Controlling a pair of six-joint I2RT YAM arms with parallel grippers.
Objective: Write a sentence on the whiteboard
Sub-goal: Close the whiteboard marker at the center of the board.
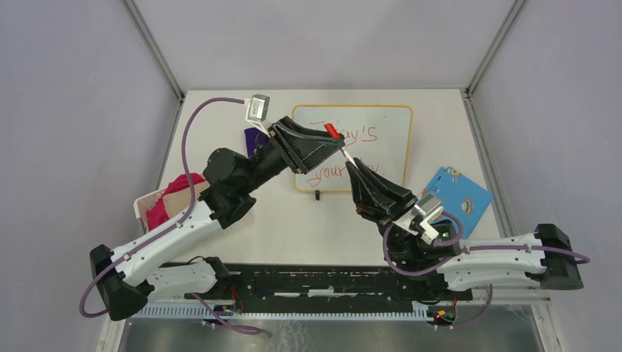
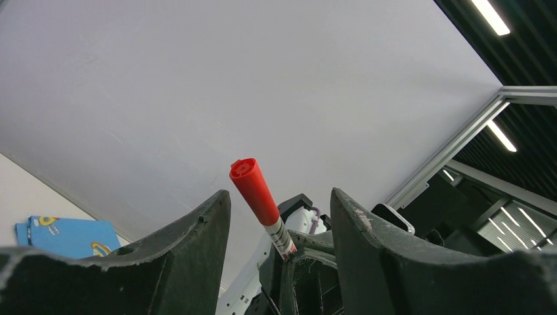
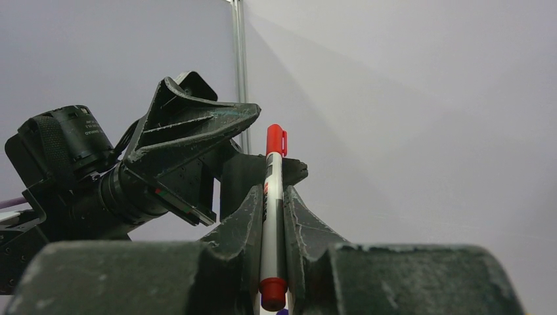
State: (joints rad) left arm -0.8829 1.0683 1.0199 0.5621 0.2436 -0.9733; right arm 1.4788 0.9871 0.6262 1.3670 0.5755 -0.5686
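Observation:
The whiteboard (image 1: 389,158) lies flat at the back middle of the table. The sentence (image 1: 359,135) is in red marker in two lines, partly hidden by both grippers. My right gripper (image 1: 353,166) is shut on a white marker (image 1: 345,154) and holds it above the board, red cap (image 1: 331,131) pointing up and left. In the right wrist view the marker (image 3: 272,216) is clamped between the fingers, my right gripper (image 3: 272,191) closed around it. My left gripper (image 1: 339,144) is open, its jaws on either side of the cap (image 2: 255,190) without touching it; in the left wrist view my left gripper (image 2: 279,193) straddles it.
A blue flat card (image 1: 456,195) lies right of the board. A red cloth (image 1: 167,204) sits in a tray at the left edge. A purple item (image 1: 254,138) lies left of the board, under the left arm. The cage posts stand at the back corners.

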